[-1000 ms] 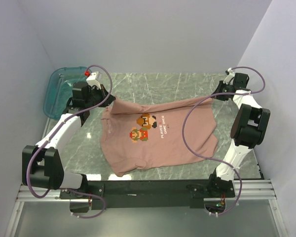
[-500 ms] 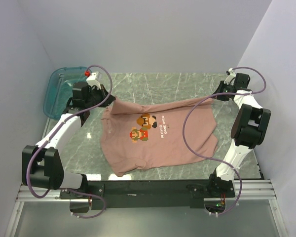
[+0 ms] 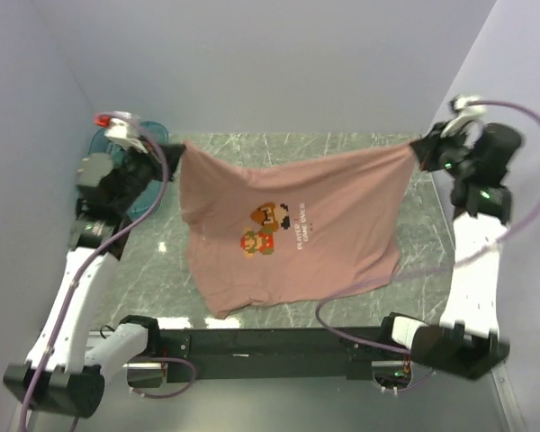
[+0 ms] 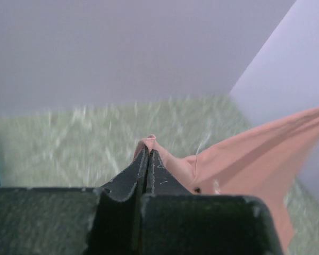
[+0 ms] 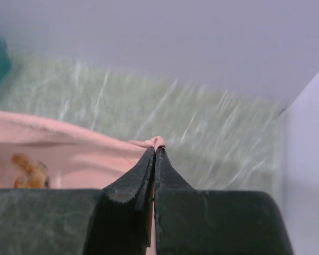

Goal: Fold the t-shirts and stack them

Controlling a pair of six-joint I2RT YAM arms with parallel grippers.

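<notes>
A dusty-pink t-shirt [image 3: 288,225] with a pixel-art figure and white text on the chest hangs stretched in the air between both arms, its lower hem still on the table near the front. My left gripper [image 3: 174,150] is shut on the shirt's upper left corner, a pinch of pink cloth [image 4: 149,140] showing past its tips. My right gripper [image 3: 420,148] is shut on the upper right corner, cloth [image 5: 158,141] bunched at its tips. The left wrist view shows the shirt [image 4: 255,159] running off to the right.
A teal translucent tray [image 3: 153,184] stands at the back left, mostly hidden behind the left arm. The green marble table [image 3: 423,243] is walled by pale panels at the back and both sides. A black rail [image 3: 279,340] runs along the near edge.
Both arms have risen sharply and spread, lifting the shirt's top edge off the table; the shirt now hangs taut between them instead of lying flat.
</notes>
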